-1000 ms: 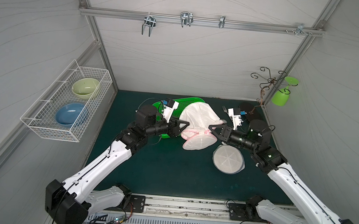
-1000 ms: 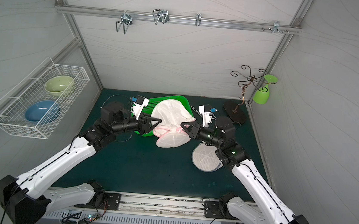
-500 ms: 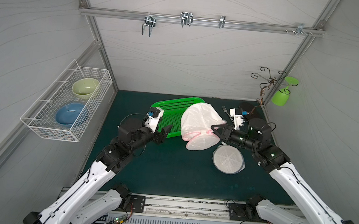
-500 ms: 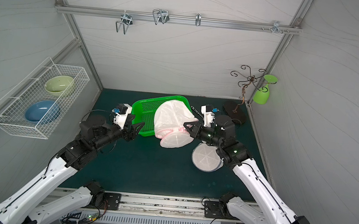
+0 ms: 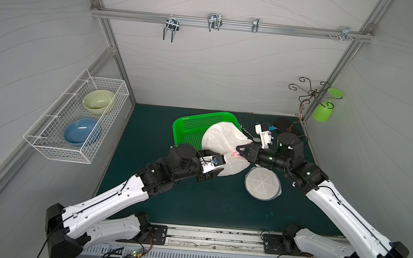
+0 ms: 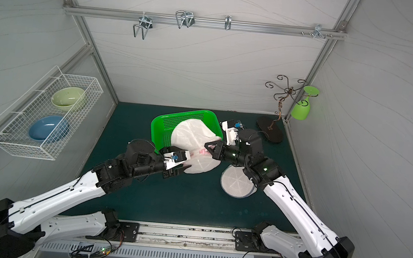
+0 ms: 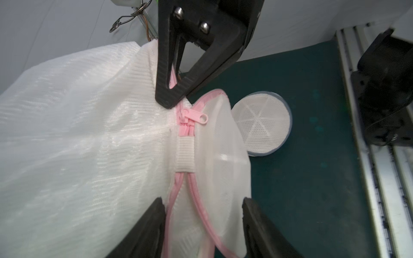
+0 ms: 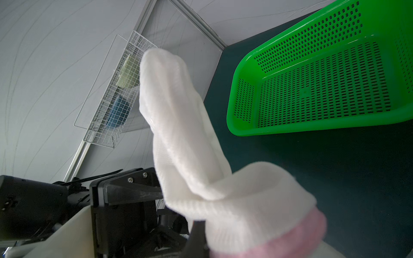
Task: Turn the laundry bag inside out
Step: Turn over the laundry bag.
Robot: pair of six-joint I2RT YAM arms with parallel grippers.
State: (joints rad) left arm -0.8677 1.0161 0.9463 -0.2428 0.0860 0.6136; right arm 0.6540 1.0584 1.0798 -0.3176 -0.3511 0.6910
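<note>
Lowest in both top views: metal rail with the two arm bases. Just above, bare dark green desk. Right of centre, flat on the desk: small round mesh bag with a bluish rim, close under the right arm.

At mid-frame, reaching in from the lower left: left claw, open, set either side of the pink zipper tapes in the left wrist view, not pressed together. Opposite it, coming from the right: right claw, clamped tight on the pink zipper edge of the laundry bag.

White mesh laundry bag lifted off the desk at centre frame, folded at the zipper, one round face turned up over the near right corner of the green basket, the other hanging lower towards the small bag.

On the left wall, mid-frame: wire rack holding a blue bowl and, farther back, a green bowl. At the far right corner: curly metal stand with a green glass hung upside down. Topmost, along the back wall: bar with metal hooks.
</note>
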